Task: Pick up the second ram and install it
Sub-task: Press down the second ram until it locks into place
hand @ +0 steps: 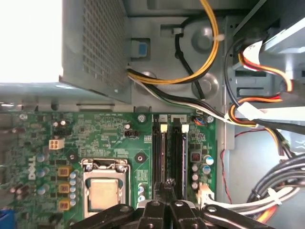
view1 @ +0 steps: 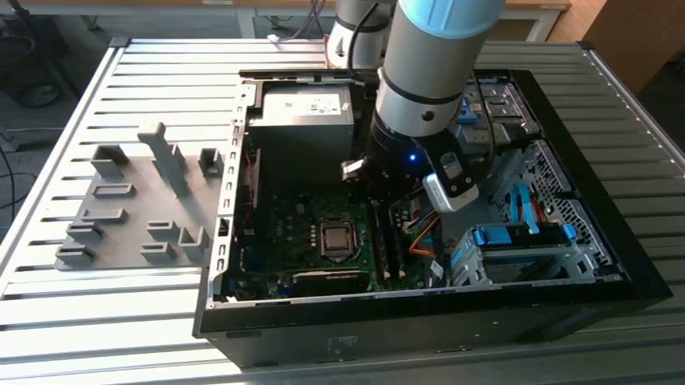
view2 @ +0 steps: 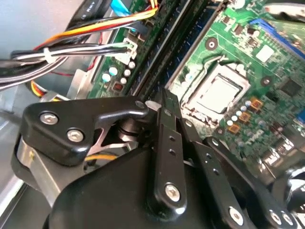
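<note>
**A:** Looking into the open computer case (view1: 631, 273) in the exterior view, you have the arm (view1: 434, 72) reaching down just beside the power supply (view1: 305, 108), over the green board (view1: 289, 228).

**B:** And the gripper?

**A:** In both wrist views your gripper (view2: 166, 102) (hand: 169, 187) sits right at the two long dark memory slots (hand: 160, 152), which run side by side next to the processor socket (hand: 104, 191). Its jaws are drawn together, with the tips meeting.

**B:** Where is the second memory stick?

**A:** I cannot pick it out for you. The tips are down at the slots, and no thin board is pinched between them, but I cannot tell whether one is already seated below.

**B:** Anything else?

**A:** Your grey holder (view1: 139, 208) lies on the slatted table (view1: 64, 313), outside the case toward the exterior view's left. Yellow and black cables (hand: 209, 62) loop near the slots' far ends.
</note>
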You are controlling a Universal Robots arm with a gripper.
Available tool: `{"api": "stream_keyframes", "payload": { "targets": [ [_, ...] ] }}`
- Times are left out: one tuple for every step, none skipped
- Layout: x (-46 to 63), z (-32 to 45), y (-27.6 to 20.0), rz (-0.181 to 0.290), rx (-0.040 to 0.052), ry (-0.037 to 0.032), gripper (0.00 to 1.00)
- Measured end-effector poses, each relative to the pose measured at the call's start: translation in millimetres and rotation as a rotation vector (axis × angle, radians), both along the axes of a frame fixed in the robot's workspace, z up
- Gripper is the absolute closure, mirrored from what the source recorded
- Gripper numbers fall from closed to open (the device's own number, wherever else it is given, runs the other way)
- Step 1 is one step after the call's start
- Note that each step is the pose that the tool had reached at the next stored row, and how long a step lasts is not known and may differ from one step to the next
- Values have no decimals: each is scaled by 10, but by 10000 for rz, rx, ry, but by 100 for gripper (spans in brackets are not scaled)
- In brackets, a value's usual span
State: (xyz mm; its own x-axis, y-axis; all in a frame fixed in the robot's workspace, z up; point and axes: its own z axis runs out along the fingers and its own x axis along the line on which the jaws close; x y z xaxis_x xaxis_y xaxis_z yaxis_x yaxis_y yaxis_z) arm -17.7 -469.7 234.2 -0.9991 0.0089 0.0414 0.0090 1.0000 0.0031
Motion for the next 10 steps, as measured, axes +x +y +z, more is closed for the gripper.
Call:
{"api": "stream_keyframes", "payload": {
  "targets": [
    [0,32,0,0,-2,2,89],
    [0,57,0,0,-2,3,89],
    [0,76,0,0,-2,4,89],
    [0,85,0,0,-3,4,89],
    [0,84,0,0,0,4,89],
    [0,85,0,0,0,4,89],
    [0,85,0,0,-1,4,89],
    [0,85,0,0,-1,4,89],
    [0,85,0,0,-1,4,89],
    [0,85,0,0,-1,4,89]
  ]
}}
